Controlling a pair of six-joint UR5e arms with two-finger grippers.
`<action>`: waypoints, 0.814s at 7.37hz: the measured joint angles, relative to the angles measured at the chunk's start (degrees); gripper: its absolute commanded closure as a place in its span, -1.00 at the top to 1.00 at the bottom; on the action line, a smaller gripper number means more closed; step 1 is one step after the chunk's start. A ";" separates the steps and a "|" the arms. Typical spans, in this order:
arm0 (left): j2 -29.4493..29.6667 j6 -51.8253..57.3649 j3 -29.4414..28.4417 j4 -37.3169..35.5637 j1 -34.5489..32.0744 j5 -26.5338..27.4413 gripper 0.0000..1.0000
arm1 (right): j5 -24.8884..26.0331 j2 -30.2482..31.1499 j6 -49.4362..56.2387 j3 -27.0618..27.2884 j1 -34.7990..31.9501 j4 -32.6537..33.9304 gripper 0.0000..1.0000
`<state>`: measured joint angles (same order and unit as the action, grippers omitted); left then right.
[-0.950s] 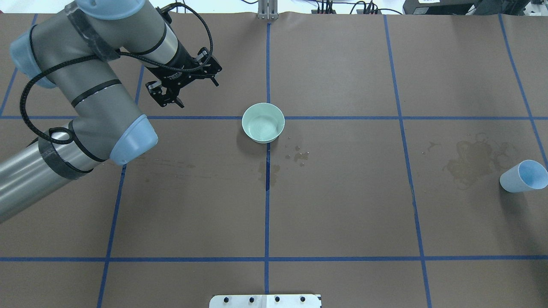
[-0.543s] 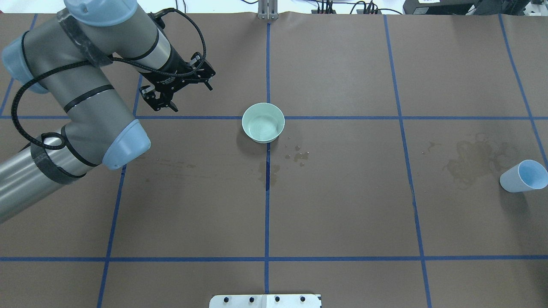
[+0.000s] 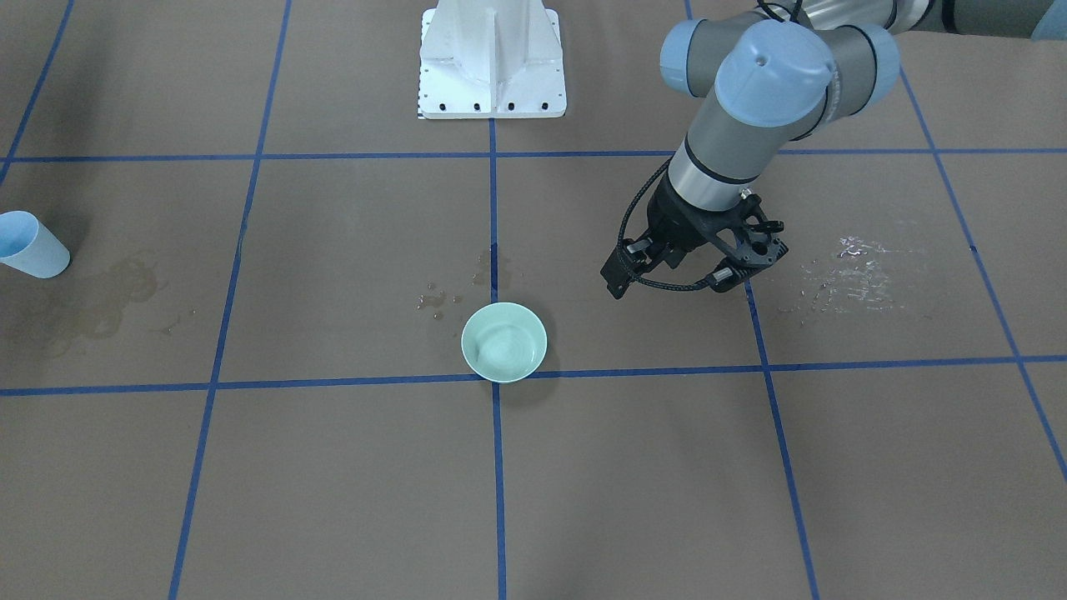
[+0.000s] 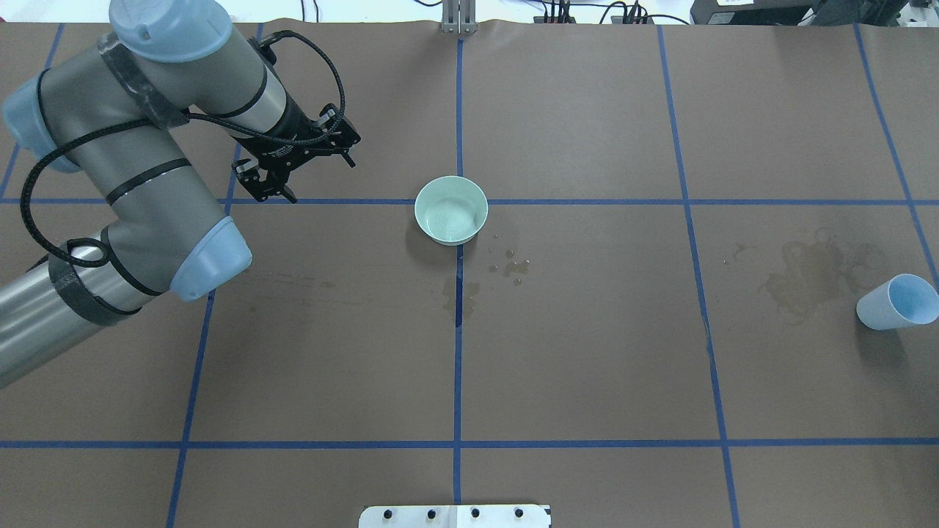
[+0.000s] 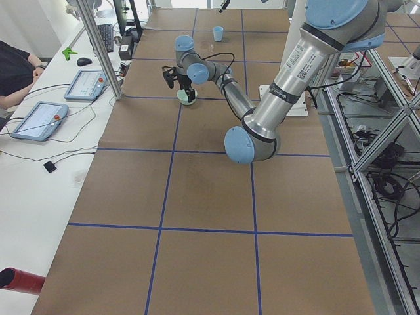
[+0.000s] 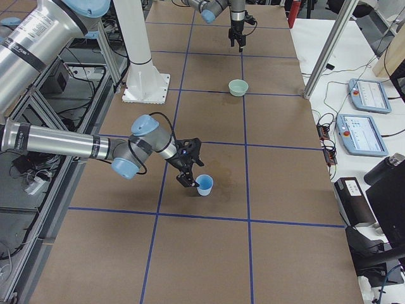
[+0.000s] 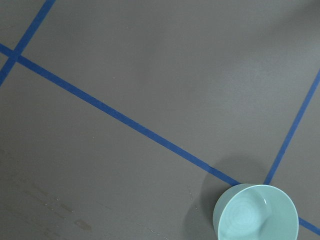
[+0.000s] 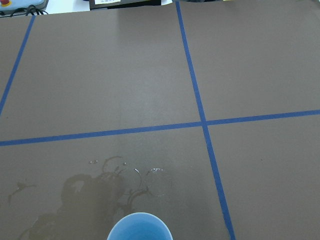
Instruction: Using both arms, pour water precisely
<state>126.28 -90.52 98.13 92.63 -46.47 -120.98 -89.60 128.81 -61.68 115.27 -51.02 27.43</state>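
A pale green bowl [image 4: 451, 210] [image 3: 503, 342] sits at the table's middle; faint rings on its bottom hint at water. My left gripper [image 4: 268, 189] [image 3: 667, 282] hangs open and empty to the bowl's left, well apart from it. The left wrist view shows the bowl [image 7: 255, 212] at its lower right. A light-blue cup [image 4: 896, 302] [image 6: 204, 185] stands at the far right. My right gripper [image 6: 188, 178] sits right beside the cup; it is open. The cup's rim [image 8: 140, 227] fills the bottom of the right wrist view.
Wet stains [image 4: 807, 279] darken the brown paper near the cup, droplets [image 4: 513, 265] lie beside the bowl, and a glistening patch [image 3: 859, 265] lies on the left side. The white pedestal [image 3: 492, 58] stands at the robot's edge. Tablets [image 6: 367, 114] lie on a side desk.
My left arm has drawn back leftward, carrying its open gripper farther from the bowl. Bowl and cup have not moved.
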 measured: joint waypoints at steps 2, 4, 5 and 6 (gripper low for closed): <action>-0.24 0.00 0.01 0.08 0.05 0.69 1.00 | 13.50 1.57 -7.98 -0.28 12.61 0.15 1.00; -0.37 0.00 0.04 0.09 0.06 0.81 1.00 | 24.13 2.21 -17.13 -1.25 24.12 0.59 1.00; -0.40 -0.03 0.04 0.09 0.06 0.82 1.00 | 27.36 2.28 -20.38 -2.12 27.89 0.65 1.00; -0.41 -0.04 0.05 0.07 0.06 0.83 1.00 | 30.47 2.30 -23.19 -3.39 31.19 0.68 1.00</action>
<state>125.86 -90.56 98.17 92.70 -46.41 -120.15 -59.14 131.11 -84.87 111.87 -19.82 28.11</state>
